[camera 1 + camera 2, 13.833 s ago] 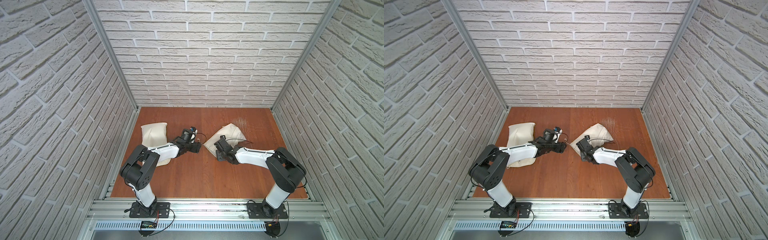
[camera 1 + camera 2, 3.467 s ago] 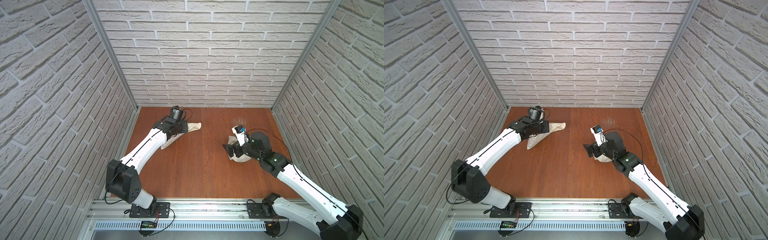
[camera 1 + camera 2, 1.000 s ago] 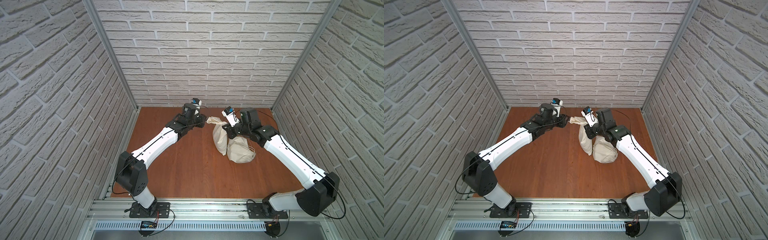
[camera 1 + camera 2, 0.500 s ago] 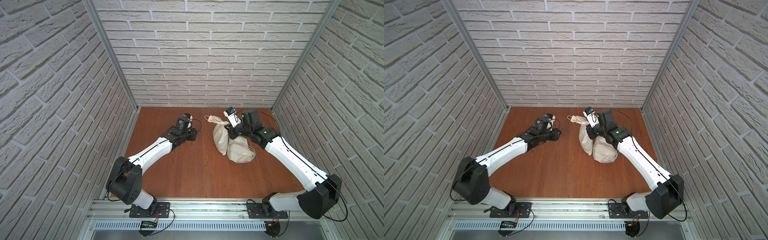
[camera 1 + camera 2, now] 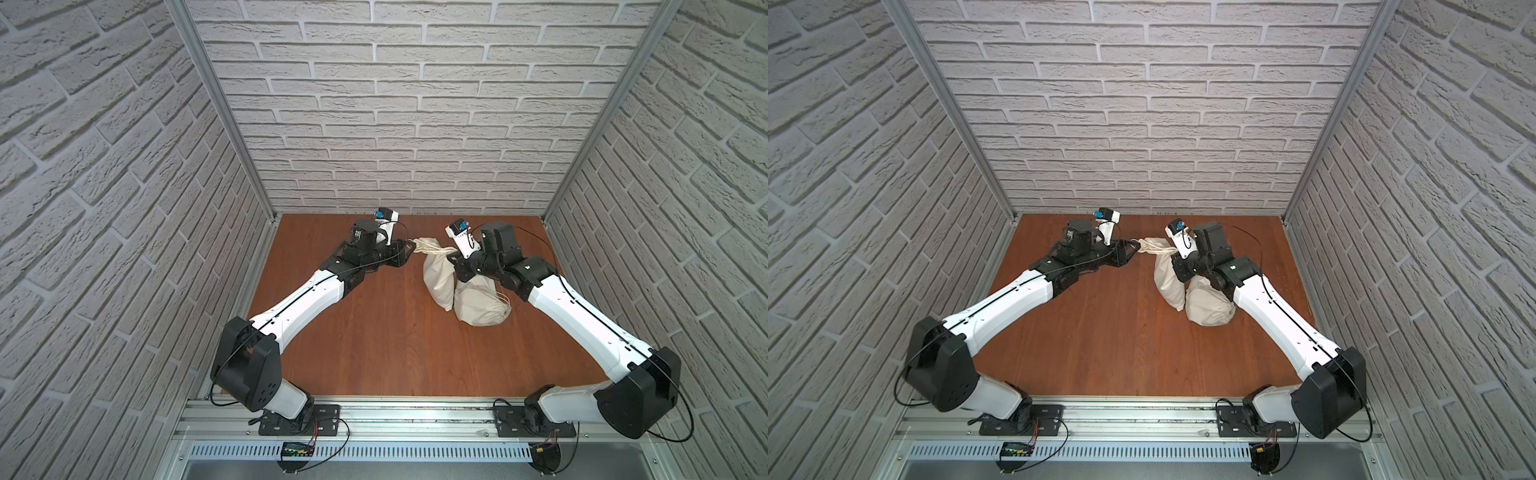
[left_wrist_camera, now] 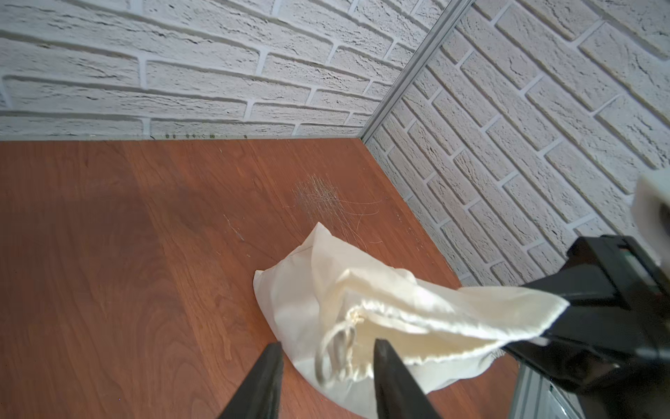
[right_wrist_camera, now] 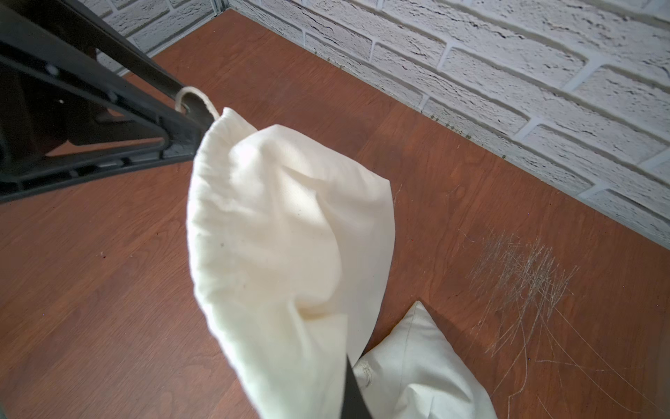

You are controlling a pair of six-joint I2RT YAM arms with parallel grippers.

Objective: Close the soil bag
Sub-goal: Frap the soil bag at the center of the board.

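The soil bag [image 5: 436,270] [image 5: 1167,270] is a cream cloth sack hanging limp near the back of the table, its mouth held up and stretched sideways. My right gripper [image 5: 455,259] [image 5: 1177,259] is shut on the cloth at one side of the rim. In the right wrist view the cloth [image 7: 290,225] covers the jaws and only one dark finger [image 7: 352,395] shows. My left gripper [image 5: 409,249] [image 6: 328,344] is open at the other side of the mouth. The drawstring loop [image 6: 337,348] [image 7: 192,96] lies between its fingers.
A second cream bag [image 5: 478,307] [image 5: 1208,307] [image 7: 417,362], full and drawn shut, lies on the wooden table right beside the held one. A patch of pale scratches [image 7: 525,275] marks the table near the back wall. Brick walls close in three sides.
My left gripper had drawn back to the left half a second ago and has now come back to the bag's mouth, at the cord loop. The right arm has kept the bag up almost unmoved.
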